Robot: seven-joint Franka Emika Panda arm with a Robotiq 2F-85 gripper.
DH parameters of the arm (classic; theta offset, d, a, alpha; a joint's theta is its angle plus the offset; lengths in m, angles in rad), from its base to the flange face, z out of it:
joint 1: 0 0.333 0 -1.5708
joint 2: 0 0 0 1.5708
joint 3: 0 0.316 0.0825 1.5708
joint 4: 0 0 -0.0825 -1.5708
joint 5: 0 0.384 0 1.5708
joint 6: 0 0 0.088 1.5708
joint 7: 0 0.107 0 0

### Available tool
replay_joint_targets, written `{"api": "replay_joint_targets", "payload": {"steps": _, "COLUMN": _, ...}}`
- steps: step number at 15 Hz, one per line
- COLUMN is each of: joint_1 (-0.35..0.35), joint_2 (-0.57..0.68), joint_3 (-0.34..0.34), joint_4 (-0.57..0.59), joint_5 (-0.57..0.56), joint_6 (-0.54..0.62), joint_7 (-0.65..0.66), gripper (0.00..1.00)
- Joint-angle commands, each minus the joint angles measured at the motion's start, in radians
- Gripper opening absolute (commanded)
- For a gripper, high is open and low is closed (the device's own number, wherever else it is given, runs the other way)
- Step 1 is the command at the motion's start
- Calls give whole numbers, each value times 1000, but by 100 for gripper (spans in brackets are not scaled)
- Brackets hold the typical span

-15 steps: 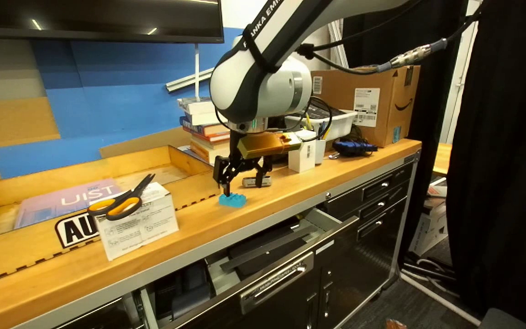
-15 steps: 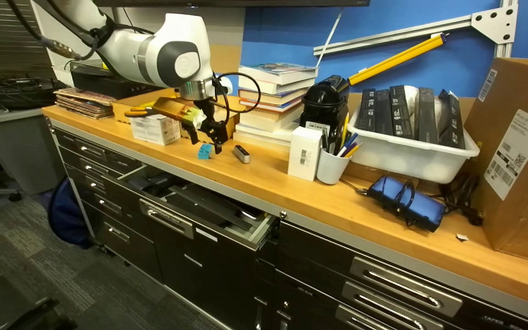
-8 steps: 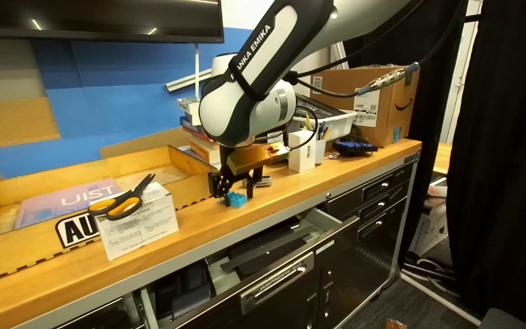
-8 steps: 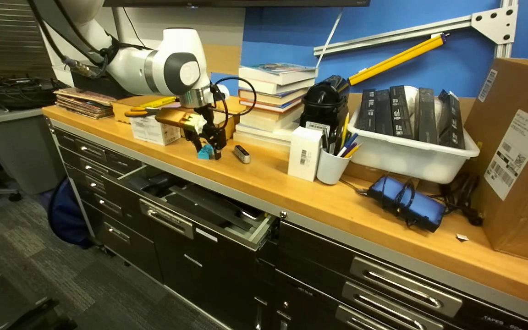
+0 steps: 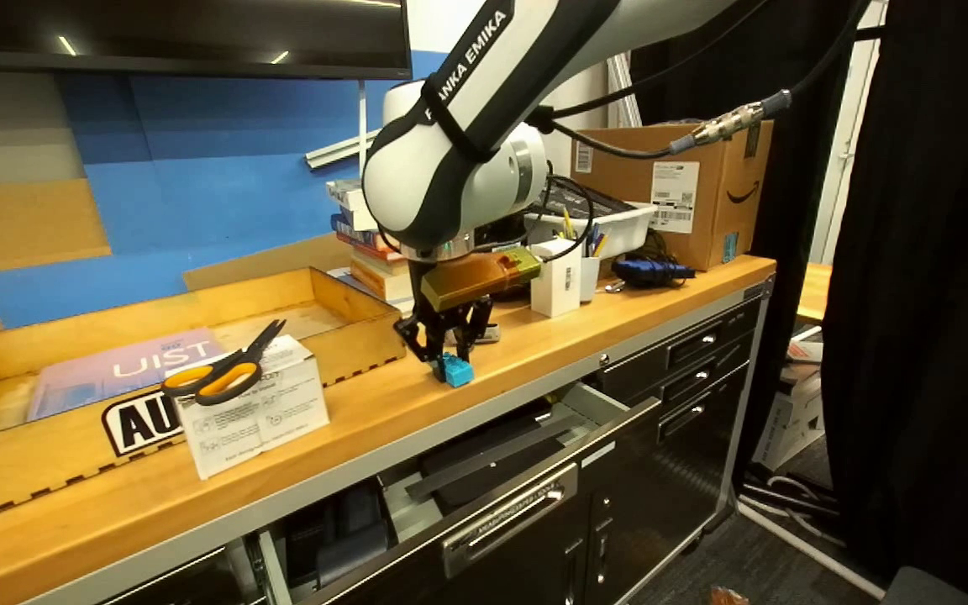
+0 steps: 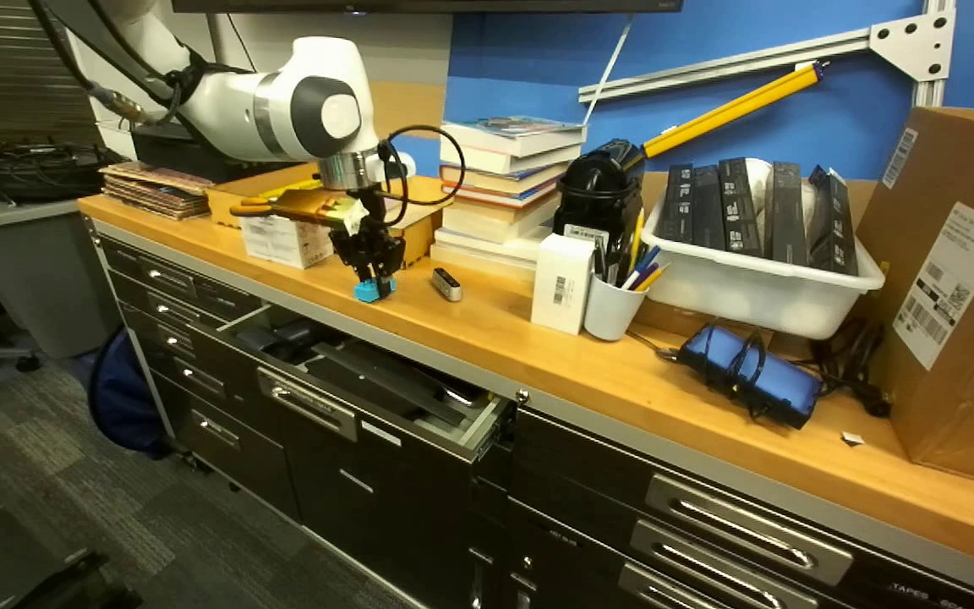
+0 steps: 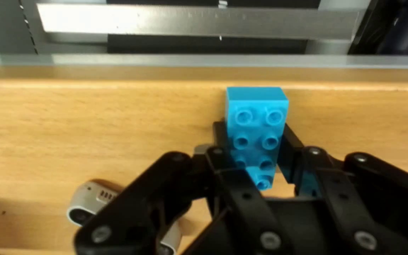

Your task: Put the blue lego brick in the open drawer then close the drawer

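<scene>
The small cyan blue lego brick (image 7: 257,108), studs facing up, is pinched between the two black fingers of my gripper (image 7: 254,139) in the wrist view. Its front end sticks out past the fingertips. In both exterior views the brick (image 5: 457,371) (image 6: 366,292) is low over the wooden worktop, near its front edge; whether its underside touches the wood I cannot tell. The wide black drawer (image 6: 428,457), with its silver bar handle (image 5: 509,519), stands pulled out just below and in front of that edge. Dark flat items and a metal strip (image 7: 197,21) lie inside it.
A small silver device (image 6: 446,284) lies beside the gripper. A white box (image 5: 257,412) bearing orange-handled scissors (image 5: 223,374) stands farther along the worktop, before a wooden tray (image 5: 358,336). Stacked books (image 6: 495,194) and a white carton (image 6: 561,283) stand on the worktop.
My gripper has come down over the blue brick and its jaws have shut on it. Gripper and brick have shifted slightly toward the worktop's front edge. The drawer has not moved.
</scene>
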Motion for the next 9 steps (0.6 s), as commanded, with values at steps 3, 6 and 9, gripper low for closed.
{"api": "replay_joint_targets", "payload": {"steps": 3, "joint_1": -21, "joint_2": -136, "joint_3": 8, "joint_4": -201, "joint_5": 26, "joint_6": -136, "joint_7": 11, "gripper": 15}}
{"api": "replay_joint_targets", "payload": {"steps": 6, "joint_1": -25, "joint_2": -127, "joint_3": 19, "joint_4": -298, "joint_5": 52, "joint_6": -4, "joint_7": 30, "gripper": 13}}
{"api": "replay_joint_targets", "payload": {"steps": 9, "joint_1": -9, "joint_2": -56, "joint_3": 25, "joint_4": -349, "joint_5": 56, "joint_6": 134, "joint_7": 65, "gripper": 13}}
